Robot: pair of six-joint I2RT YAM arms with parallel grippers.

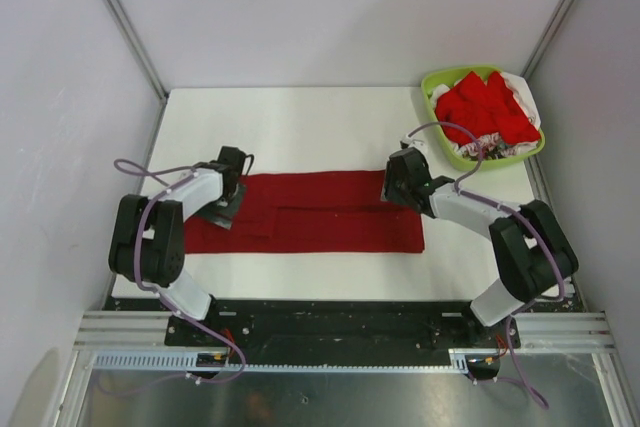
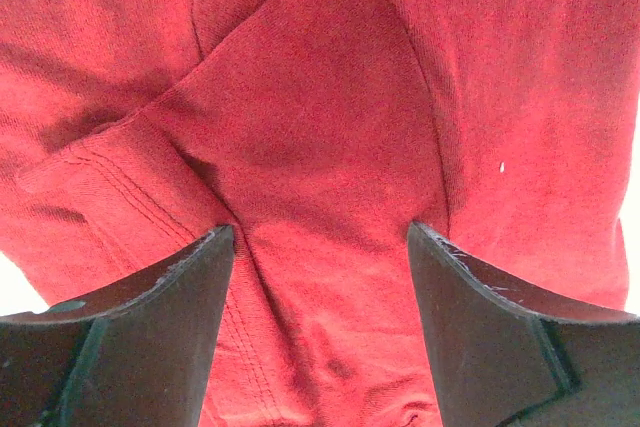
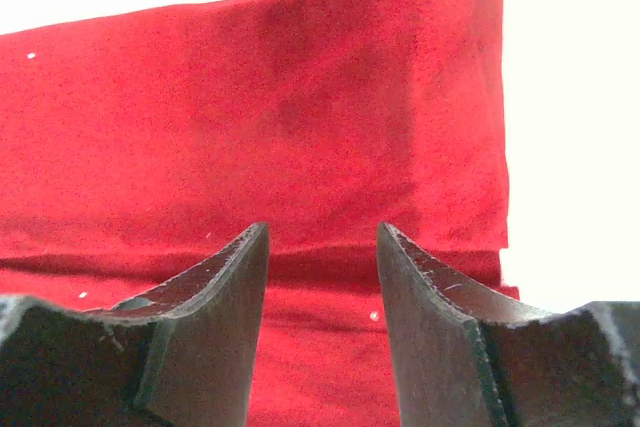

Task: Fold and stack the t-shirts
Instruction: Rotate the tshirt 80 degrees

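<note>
The crimson shirt lies as a long folded strip across the worktop. The left jaws and right jaws hang released over its ends, likely ready to fold it crosswise. More shirts sit in the basket.

Plain dark crimson t-shirt, brighter red shirts, white fabric, lime-green basket, white table

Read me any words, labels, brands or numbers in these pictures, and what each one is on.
None can be read in any view.
The dark red shirt is plain, with no print or tag showing.
The green basket shows no label.
The patterned cloth in the basket has dark marks too small to make out.
</note>
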